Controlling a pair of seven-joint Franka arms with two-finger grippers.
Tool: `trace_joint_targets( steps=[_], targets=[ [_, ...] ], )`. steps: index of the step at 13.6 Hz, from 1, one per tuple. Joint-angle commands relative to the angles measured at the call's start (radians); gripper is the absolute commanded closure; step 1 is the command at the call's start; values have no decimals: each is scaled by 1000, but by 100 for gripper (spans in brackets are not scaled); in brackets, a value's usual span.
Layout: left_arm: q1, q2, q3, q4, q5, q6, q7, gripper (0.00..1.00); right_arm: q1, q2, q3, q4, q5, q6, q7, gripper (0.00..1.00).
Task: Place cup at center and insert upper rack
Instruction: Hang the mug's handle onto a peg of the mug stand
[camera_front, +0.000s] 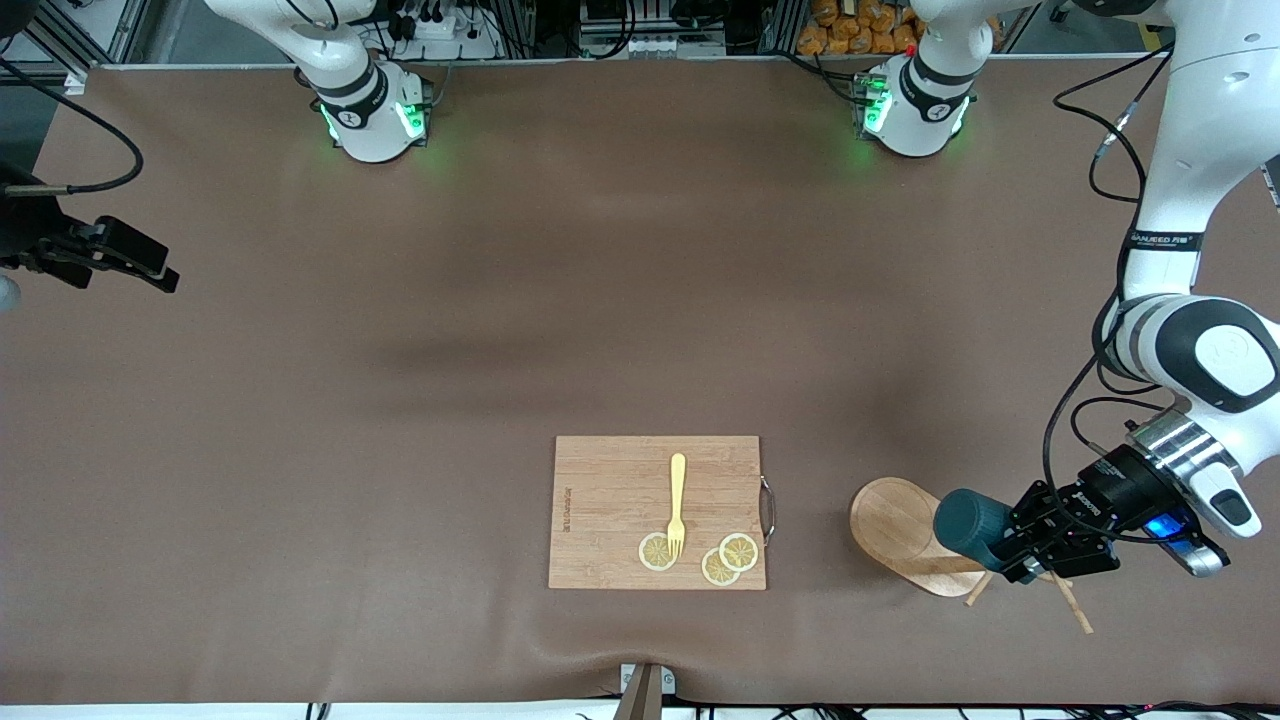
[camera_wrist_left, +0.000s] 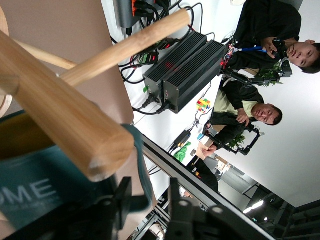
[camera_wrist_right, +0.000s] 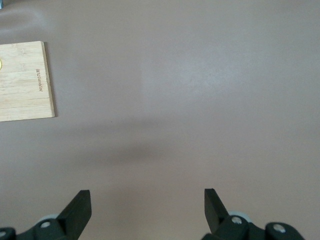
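The wooden mug tree stands toward the left arm's end of the table; its oval base (camera_front: 893, 522) shows, and thin pegs (camera_front: 1072, 603) stick out past the gripper. The left wrist view shows its pole (camera_wrist_left: 60, 120) and one peg (camera_wrist_left: 130, 45) close up. The dark teal cup (camera_front: 970, 525) is up at the tree's pole, over the base; its side (camera_wrist_left: 30, 192) fills that view's corner. My left gripper (camera_front: 1008, 548) is at the cup, fingers apart (camera_wrist_left: 150, 205), with a teal edge of the cup (camera_wrist_left: 142, 167) between them. My right gripper (camera_front: 165, 277) waits, open (camera_wrist_right: 147, 210), over the right arm's end.
A rectangular wooden cutting board (camera_front: 610, 500) lies near the table's front edge, also in the right wrist view (camera_wrist_right: 25, 82). On it lie a yellow fork (camera_front: 677, 500) and three lemon slices (camera_front: 728, 560). A metal handle (camera_front: 767, 508) is on its side toward the mug tree.
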Motion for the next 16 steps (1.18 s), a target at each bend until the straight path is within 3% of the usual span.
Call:
trace_joint_targets(
  steps=[1,7,10,16],
  targets=[
    [3,-5,-5,-10,-21,6,21,0,7,-6,-5,2,6,-9,5,0],
    [11,-51,-4,-10,8,3,19,0,7,-6,-5,2,6,-12,5,0],
    [6,-93,-5,-8,240,0,-11,0,7,-6,-7,2,6,-12,5,0],
    [-5,-166,-13,-20,530,-23,-57,0,7,-7,-7,-1,6,-15,5,0]
  ],
)
